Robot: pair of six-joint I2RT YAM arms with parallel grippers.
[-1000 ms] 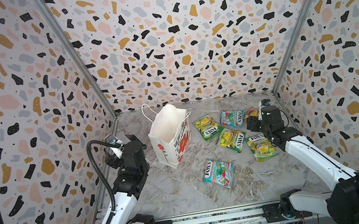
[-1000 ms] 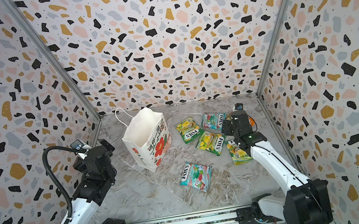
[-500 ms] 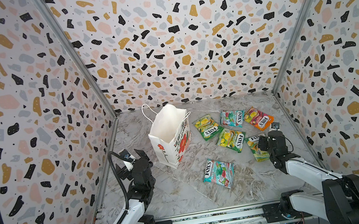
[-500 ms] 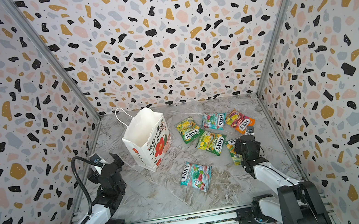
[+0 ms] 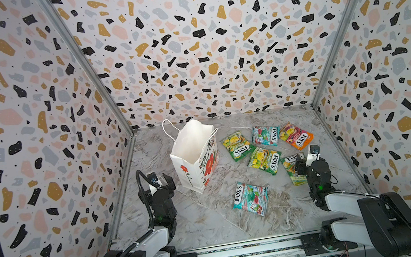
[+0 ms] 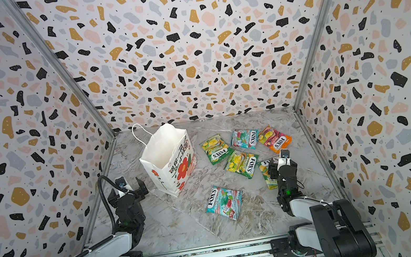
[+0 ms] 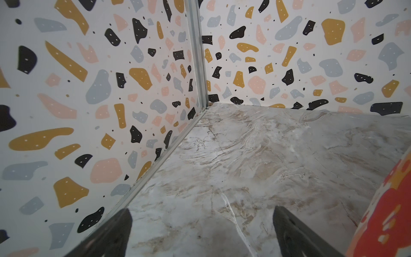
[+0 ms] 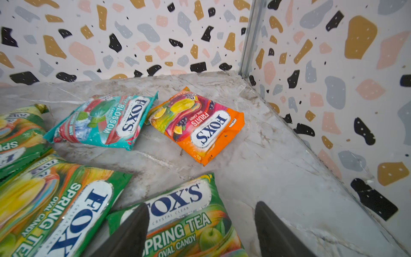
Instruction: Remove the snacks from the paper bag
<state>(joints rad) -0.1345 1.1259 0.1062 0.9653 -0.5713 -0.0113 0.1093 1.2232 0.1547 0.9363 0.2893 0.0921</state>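
Withdrawn from the orange packet (image 8: 195,124), the right pincer (image 8: 201,204) gapes empty above a green packet (image 8: 178,224).

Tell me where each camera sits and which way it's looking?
Both top views: high up in front, looking down toward the back wall at the paper bag, six snacks, the left gripper and the right gripper.
Left wrist view: low behind the open left gripper, facing the back-left corner across the table; the bag's edge shows.
Right wrist view: low behind the open right gripper, facing the back-right corner, over a green packet.
Shared: right wrist and top views both show the orange packet.
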